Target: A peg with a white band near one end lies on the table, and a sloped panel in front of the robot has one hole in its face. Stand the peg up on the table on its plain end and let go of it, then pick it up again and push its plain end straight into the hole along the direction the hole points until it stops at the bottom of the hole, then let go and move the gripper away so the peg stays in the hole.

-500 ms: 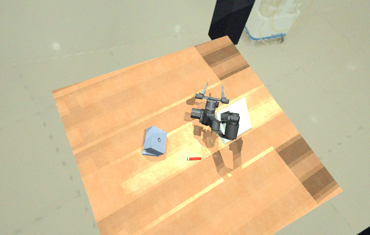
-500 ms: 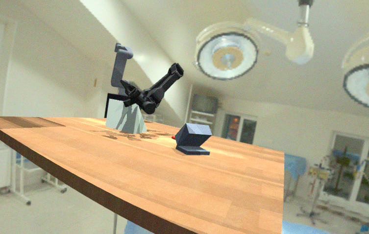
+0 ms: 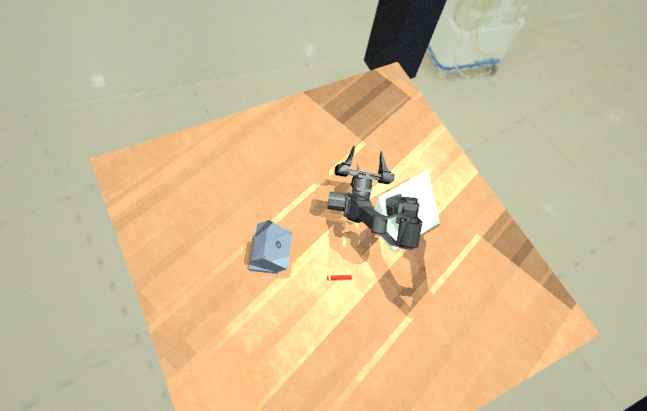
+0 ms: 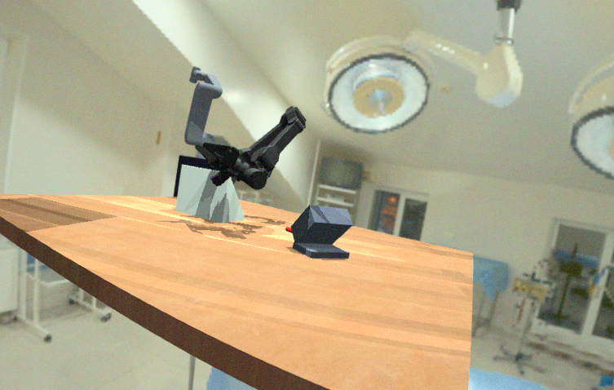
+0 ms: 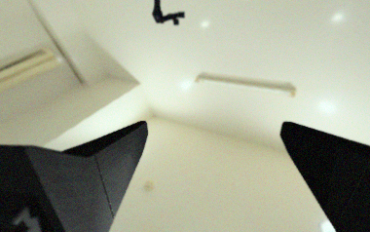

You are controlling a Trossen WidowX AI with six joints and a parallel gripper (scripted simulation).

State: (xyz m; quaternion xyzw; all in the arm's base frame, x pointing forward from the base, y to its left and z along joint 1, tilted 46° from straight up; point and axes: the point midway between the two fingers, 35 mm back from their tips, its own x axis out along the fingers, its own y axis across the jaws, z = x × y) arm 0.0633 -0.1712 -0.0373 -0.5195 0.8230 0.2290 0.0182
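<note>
- Black fingers of my gripper (image 3: 367, 149) (image 4: 206, 161) (image 5: 214, 125) are standing wide apart, holding nothing.
- From my remote post, I'm seeing the arm rising from a pale mount (image 3: 427, 196) (image 4: 191, 191).
- Red peg (image 3: 339, 278) (image 4: 289, 229) is lying flat on the wooden table (image 3: 204, 188) (image 4: 251, 300), its white-banded end facing the panel side.
- Blue-grey sloped panel (image 3: 271, 245) (image 4: 324, 225) is sitting farther out, its hole (image 3: 278, 244) showing unfilled.
- Round lamps (image 4: 377, 91) are hanging beyond.

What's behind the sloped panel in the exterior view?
The red peg lies on the table behind the panel. Only one end pokes out at its left edge in that view; the panel hides the rest, though the top view shows the whole peg.
</note>
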